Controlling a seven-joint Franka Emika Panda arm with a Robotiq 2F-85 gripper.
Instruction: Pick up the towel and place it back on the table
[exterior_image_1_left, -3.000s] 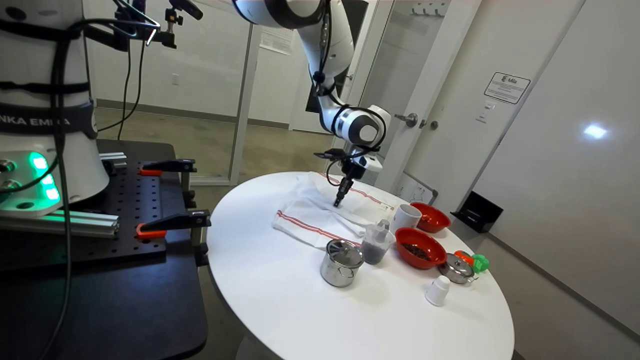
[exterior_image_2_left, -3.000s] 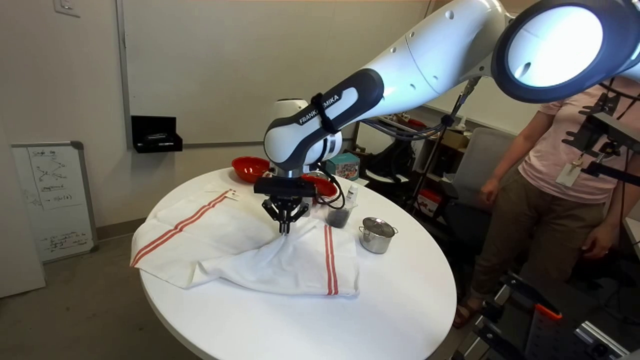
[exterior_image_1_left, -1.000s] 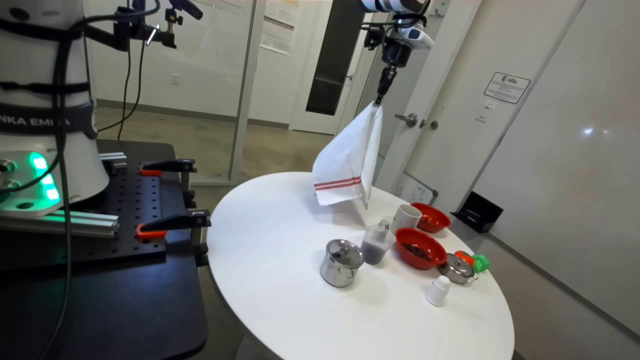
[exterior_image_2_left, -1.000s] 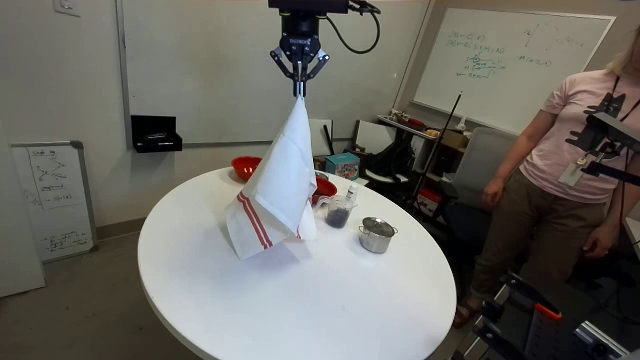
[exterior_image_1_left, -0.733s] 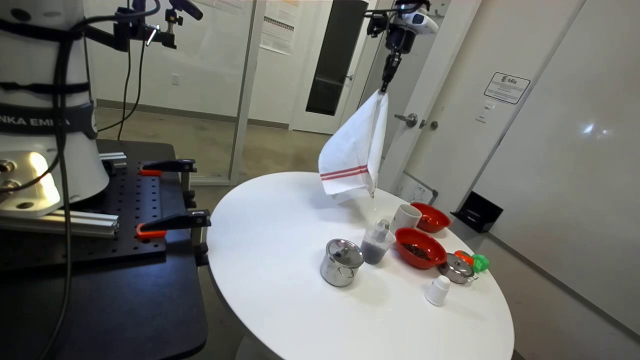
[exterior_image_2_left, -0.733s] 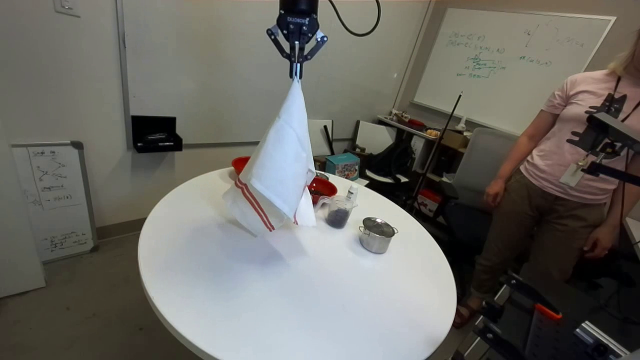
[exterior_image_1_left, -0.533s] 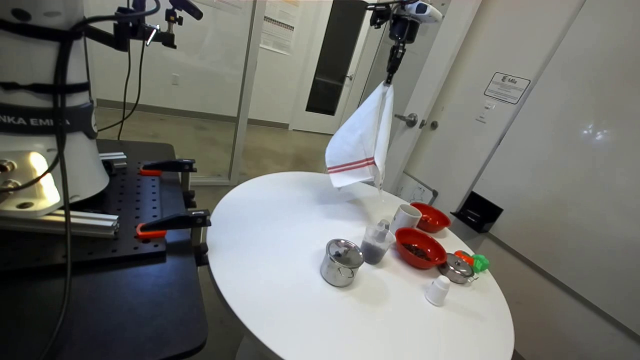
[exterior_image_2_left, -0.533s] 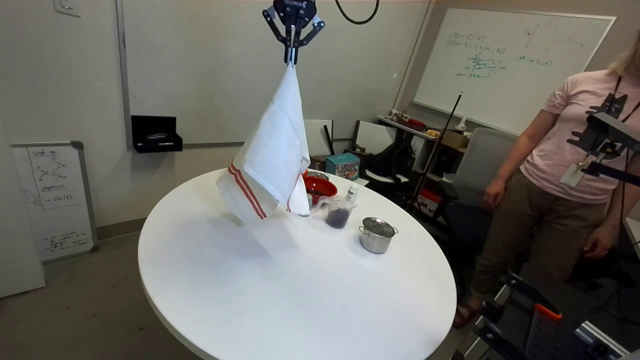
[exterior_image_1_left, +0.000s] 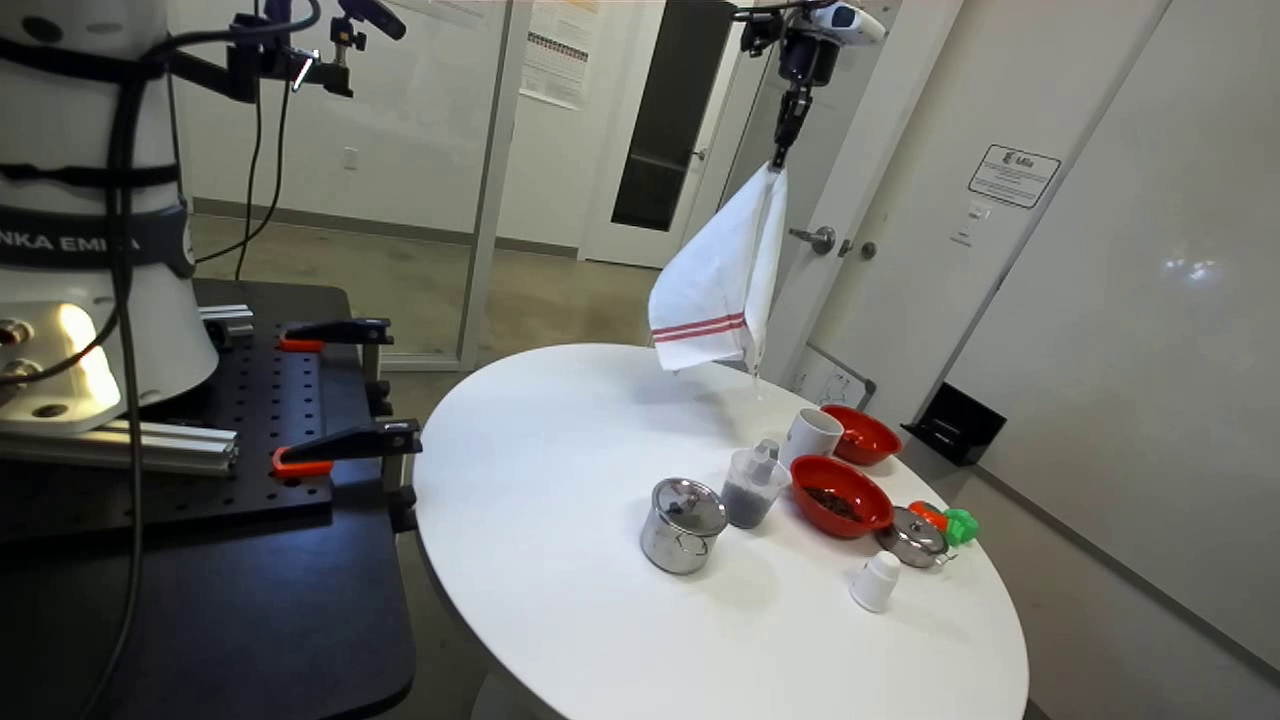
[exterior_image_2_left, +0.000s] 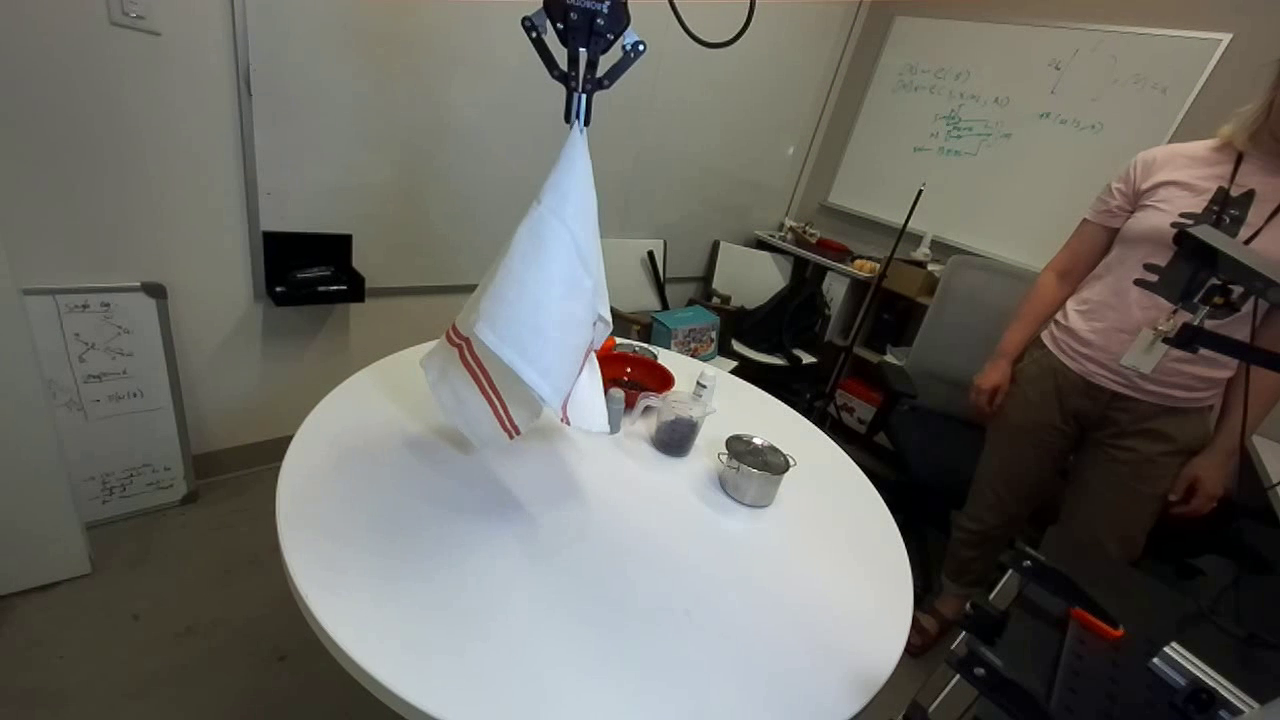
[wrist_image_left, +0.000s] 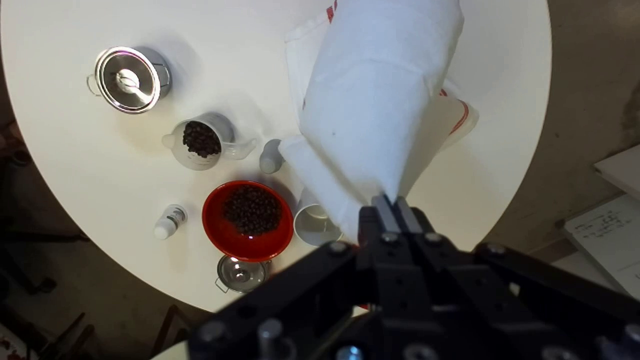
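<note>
Clamping tight, pinching red-striped dish towel (exterior_image_2_left: 545, 285) by one peak in Robotiq gripper (exterior_image_2_left: 578, 112), upper middle of frame! Dangling just left of centre above round white table (exterior_image_2_left: 620, 590), likely held high to clear measuring cup (exterior_image_2_left: 678, 422).

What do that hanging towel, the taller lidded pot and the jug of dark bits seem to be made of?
Towel: fabric, probably cotton or linen, matte; it drapes in soft folds.
Pot: metal body, likely stainless steel, polished; it shows bright reflections.
Jug: smooth, see-through, probably plastic, possibly glass; dark bits show through its wall.
</note>
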